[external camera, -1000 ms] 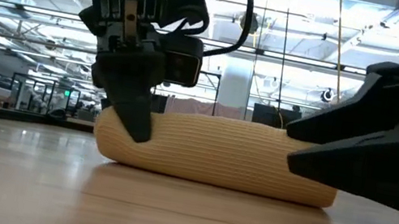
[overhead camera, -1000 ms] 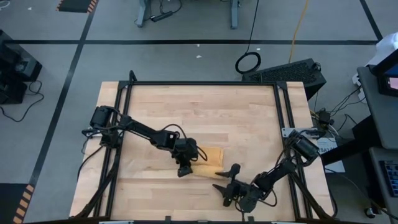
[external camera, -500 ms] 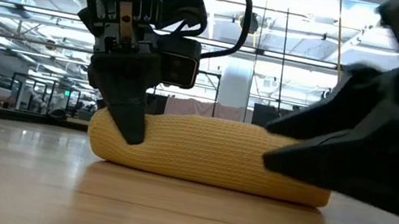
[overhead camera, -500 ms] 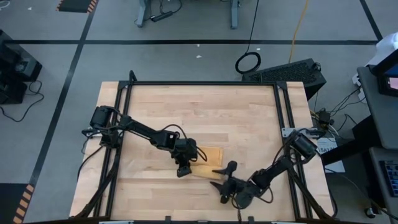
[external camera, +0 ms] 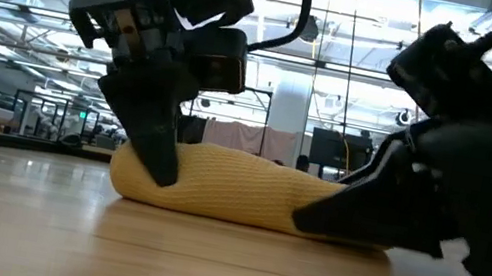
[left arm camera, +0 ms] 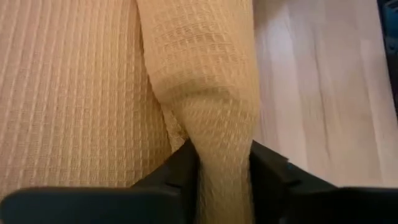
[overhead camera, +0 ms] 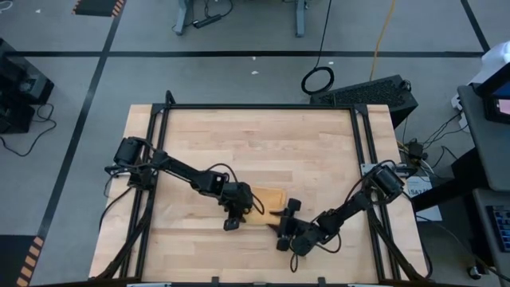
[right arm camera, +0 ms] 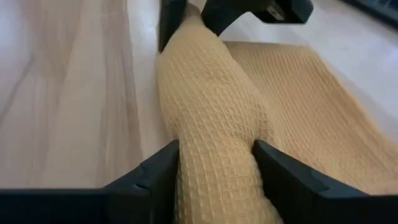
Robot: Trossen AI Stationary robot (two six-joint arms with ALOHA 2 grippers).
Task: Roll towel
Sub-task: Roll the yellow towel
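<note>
Near the front middle of the surface (overhead camera: 263,143): the work zone, both arms meeting there.
Towel (overhead camera: 269,197): mustard-yellow waffle cloth, partly rolled; a thick roll lies along its near edge, with a flat part spread behind it.
Roll, low view: a long yellow cylinder (external camera: 237,187) resting on the wood, running between the two tools.
Left tool (overhead camera: 232,214): at the roll's left end, pointing down at the surface; fingers (left arm camera: 180,171) set on either side of the roll and touching the cloth, pinching that end.
Right tool (overhead camera: 284,227): at the roll's right end, low over the wood; fingers (right arm camera: 163,171) straddling the roll, pressed against both its sides.
Right wrist view: the roll runs away from the near fingers to the other arm's dark tool (right arm camera: 230,14) at the far end.
Flat part: lies on the wood beside the roll, touching it.
</note>
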